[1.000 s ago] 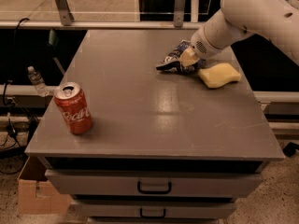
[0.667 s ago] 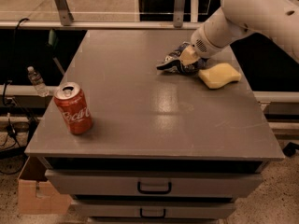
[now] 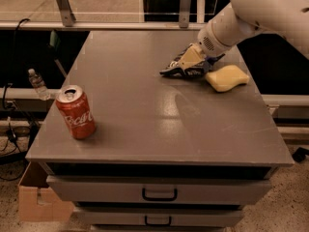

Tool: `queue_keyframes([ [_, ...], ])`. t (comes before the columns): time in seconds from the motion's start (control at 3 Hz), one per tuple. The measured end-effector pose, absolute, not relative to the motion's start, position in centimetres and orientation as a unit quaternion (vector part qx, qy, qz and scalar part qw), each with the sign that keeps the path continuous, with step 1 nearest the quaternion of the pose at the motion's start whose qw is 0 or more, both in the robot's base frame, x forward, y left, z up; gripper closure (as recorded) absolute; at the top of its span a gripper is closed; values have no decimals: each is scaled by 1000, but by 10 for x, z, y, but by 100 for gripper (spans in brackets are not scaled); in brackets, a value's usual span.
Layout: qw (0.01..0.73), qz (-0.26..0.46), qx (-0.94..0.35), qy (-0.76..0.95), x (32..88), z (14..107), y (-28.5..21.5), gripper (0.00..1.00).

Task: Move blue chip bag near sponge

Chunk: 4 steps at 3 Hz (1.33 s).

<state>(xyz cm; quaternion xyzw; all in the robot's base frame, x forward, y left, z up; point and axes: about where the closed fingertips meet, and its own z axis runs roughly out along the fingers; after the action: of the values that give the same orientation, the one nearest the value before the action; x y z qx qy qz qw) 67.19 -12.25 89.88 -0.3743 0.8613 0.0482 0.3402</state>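
Note:
The blue chip bag [image 3: 175, 70] is a crumpled dark-blue foil bag lying on the grey table [image 3: 145, 129] at the back right. My gripper [image 3: 191, 61] comes in from the upper right on the white arm and is opening at the bag's right part, a little above the table surface. The pale yellow sponge [image 3: 227, 78] lies flat just right of the bag, almost touching it. The arm hides the bag's far right end.
A red soda can [image 3: 76, 112] stands upright near the table's front left corner. Drawers [image 3: 159, 193] sit under the tabletop. A metal rail [image 3: 120, 25] runs behind the table. A water bottle [image 3: 37, 83] is on a ledge and a cardboard box [image 3: 36, 202] is on the floor at the left.

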Motion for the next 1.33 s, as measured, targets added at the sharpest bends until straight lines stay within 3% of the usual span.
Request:
queue_keyframes([
  [0.33,339,49,-376,861,672,897,-121,0],
  [1.0,347,53,-365,862,677,902,-145,0],
  [1.33,382,46,-341,858,678,931,-207,0],
])
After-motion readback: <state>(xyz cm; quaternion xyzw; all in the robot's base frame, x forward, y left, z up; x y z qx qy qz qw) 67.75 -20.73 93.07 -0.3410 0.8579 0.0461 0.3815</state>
